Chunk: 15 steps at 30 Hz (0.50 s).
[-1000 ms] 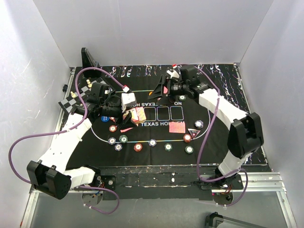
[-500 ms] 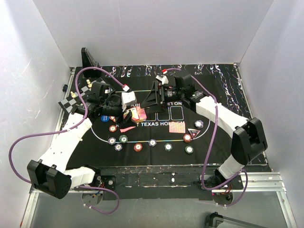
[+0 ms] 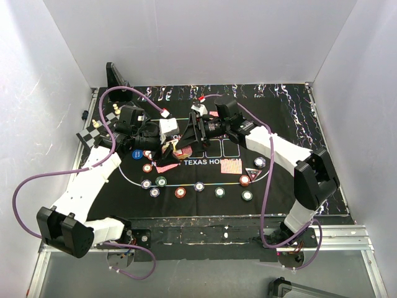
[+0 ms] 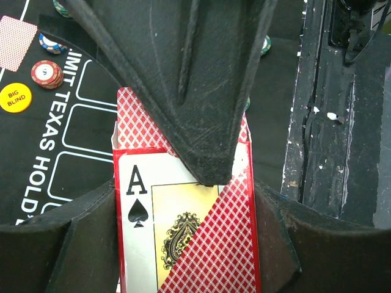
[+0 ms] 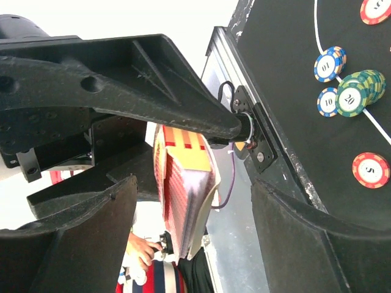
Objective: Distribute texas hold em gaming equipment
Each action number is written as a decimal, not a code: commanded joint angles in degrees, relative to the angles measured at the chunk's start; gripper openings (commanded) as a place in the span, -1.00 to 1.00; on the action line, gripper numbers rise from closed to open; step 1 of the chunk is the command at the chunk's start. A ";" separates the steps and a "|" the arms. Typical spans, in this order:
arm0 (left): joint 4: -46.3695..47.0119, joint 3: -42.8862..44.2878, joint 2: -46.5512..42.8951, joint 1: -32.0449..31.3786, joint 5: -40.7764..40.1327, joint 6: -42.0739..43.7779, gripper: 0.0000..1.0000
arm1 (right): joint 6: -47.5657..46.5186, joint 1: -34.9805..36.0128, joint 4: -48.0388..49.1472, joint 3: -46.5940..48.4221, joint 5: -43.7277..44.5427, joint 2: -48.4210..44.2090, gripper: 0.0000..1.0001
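My left gripper is shut on a red card box and holds it above the black Texas Hold'em mat. In the left wrist view the box shows an ace of spades between my left gripper fingers. My right gripper is open, with one finger over the box's open end. In the right wrist view the cards in the box sit between the spread fingers of my right gripper. Poker chips lie in a row on the mat. A red-backed card and a dark triangular marker lie right of centre.
A small chessboard sits at the mat's left edge. A black stand is at the back left. A yellow "BIG BLIND" button and chip stacks lie on the mat. White walls enclose the table.
My right gripper has moved left across the mat to the card box's open end. My left gripper has kept hold of the box and barely moved.
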 commanded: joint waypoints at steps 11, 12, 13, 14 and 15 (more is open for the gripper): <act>2.02 2.88 -1.18 0.32 2.16 -0.59 -1.00 | 2.59 -2.85 4.50 -5.16 -1.91 -2.02 0.26; 2.11 2.88 -1.18 0.32 2.16 -0.67 -1.00 | 2.85 -3.20 4.94 -5.78 -1.91 -2.38 0.24; 2.11 2.79 -1.09 0.32 2.24 -0.67 -1.00 | 2.94 -3.38 5.04 -6.13 -2.00 -2.64 0.21; 2.11 2.96 -1.18 0.32 2.42 -0.67 -1.00 | 3.11 -3.64 5.21 -6.39 -1.91 -2.82 0.18; 2.11 2.88 -1.09 0.32 2.42 -0.76 -1.00 | 3.29 -3.73 5.39 -6.57 -1.83 -2.91 0.18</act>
